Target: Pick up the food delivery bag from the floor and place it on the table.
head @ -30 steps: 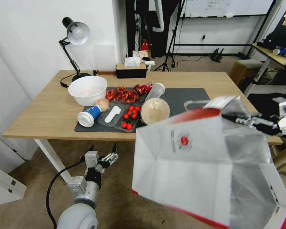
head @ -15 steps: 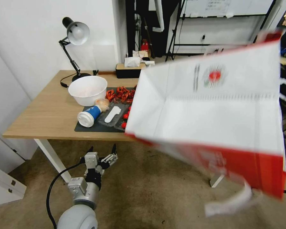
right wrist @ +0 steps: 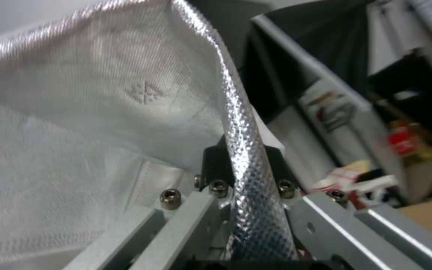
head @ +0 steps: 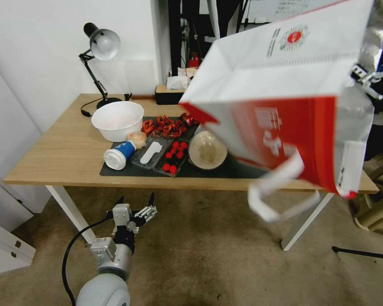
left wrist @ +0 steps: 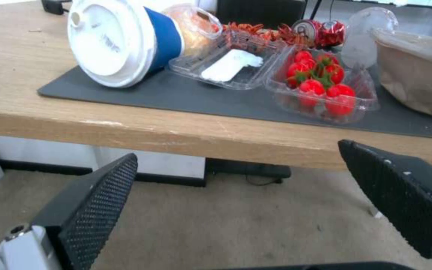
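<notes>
Silver foil edge: pinched between the closed fingers of the right hand (right wrist: 246,210).
Right hand: high at the right, beside the worktop (head: 59,144).
Bag (head: 281,97): in the air above the worktop's right part — tilted, red side facing the camera, white strap (head: 276,191) dangling.
Left hand (head: 137,207): at about the worktop's height, before the worktop's front edge — fingers spread, holding nothing.
</notes>
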